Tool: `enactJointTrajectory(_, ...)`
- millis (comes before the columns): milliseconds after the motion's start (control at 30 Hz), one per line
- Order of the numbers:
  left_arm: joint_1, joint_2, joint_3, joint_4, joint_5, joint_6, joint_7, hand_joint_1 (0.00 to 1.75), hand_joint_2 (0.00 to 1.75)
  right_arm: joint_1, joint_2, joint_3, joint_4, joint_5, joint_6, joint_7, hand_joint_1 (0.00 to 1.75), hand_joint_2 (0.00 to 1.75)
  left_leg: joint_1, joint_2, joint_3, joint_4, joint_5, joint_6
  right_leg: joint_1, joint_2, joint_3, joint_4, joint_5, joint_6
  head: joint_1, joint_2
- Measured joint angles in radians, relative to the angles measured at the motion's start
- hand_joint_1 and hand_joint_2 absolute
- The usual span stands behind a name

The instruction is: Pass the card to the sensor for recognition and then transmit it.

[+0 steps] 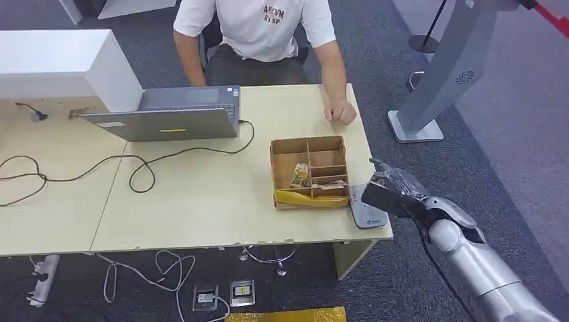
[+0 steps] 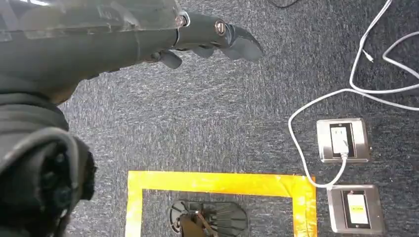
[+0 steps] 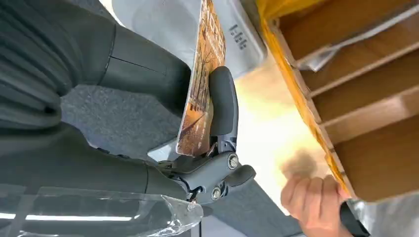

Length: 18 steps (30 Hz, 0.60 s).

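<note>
I hold the card point(image 3: 201, 84) pinched in my right hand point(image 1: 389, 193), thumb on one face and a dark finger point(image 3: 223, 103) pressed on the other, its printed side showing in the right wrist view. The card is held up beside the grey sensor point(image 1: 368, 209), which lies flat at the near right corner of the tabletop point(image 1: 201, 194), just beside the cardboard box point(image 1: 310, 171) with its dividers and yellow tape. The sensor lies close to the tabletop's right edge, and past that edge is bare carpet where my arm comes in. Across the tabletop a person's hand point(image 1: 341, 112) rests near the far right edge, well apart from mine. A laptop point(image 1: 168, 117) and a looping black cable point(image 1: 134, 168) occupy the left. My left hand point(image 2: 207, 37) hangs over the carpet, fingers loosely apart, holding nothing
</note>
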Motion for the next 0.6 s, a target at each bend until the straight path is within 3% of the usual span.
enactJointTrajectory(600, 0.0, 0.0, 0.0, 0.0, -0.008, 0.0, 0.0, 0.0, 0.0, 0.019, 0.003, 0.0, 0.042, 0.003, -0.024, 0.004, 1.75, 1.75, 0.0, 0.0, 0.0, 0.0, 0.0, 0.0, 0.0, 0.0, 0.0, 0.0, 0.0, 0.0, 0.0, 0.0)
